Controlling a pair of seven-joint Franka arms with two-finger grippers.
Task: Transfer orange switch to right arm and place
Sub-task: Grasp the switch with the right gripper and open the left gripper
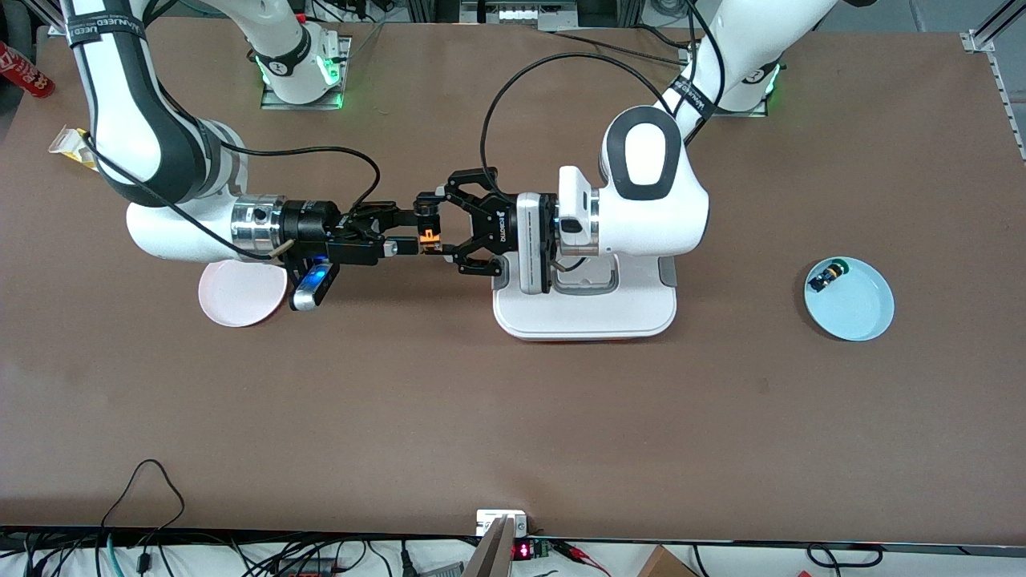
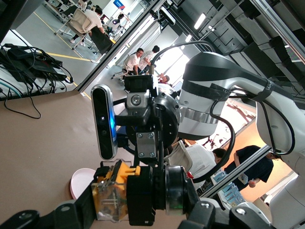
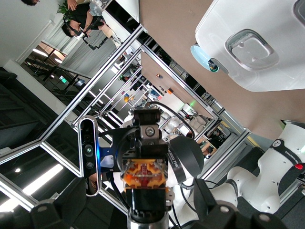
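The orange switch point(image 1: 430, 237), with its black body and orange rear block, hangs in the air between the two grippers, over the bare table between the pink plate and the white tray. My left gripper point(image 1: 439, 230) is shut on it end to end; the left wrist view shows the switch point(image 2: 138, 191) lying across that gripper's jaws. My right gripper point(image 1: 413, 240) reaches in from the white tray's side. In the right wrist view its dark fingers point(image 3: 205, 200) stand on either side of the switch point(image 3: 145, 183) with a gap, so it is open.
A pink plate point(image 1: 240, 292) lies under the left wrist. A white tray point(image 1: 585, 320) lies under the right wrist. A light blue plate point(image 1: 862, 312) on the right arm's side holds a black switch with a green-yellow cap point(image 1: 827, 276). A red can point(image 1: 24, 72) lies at the table corner.
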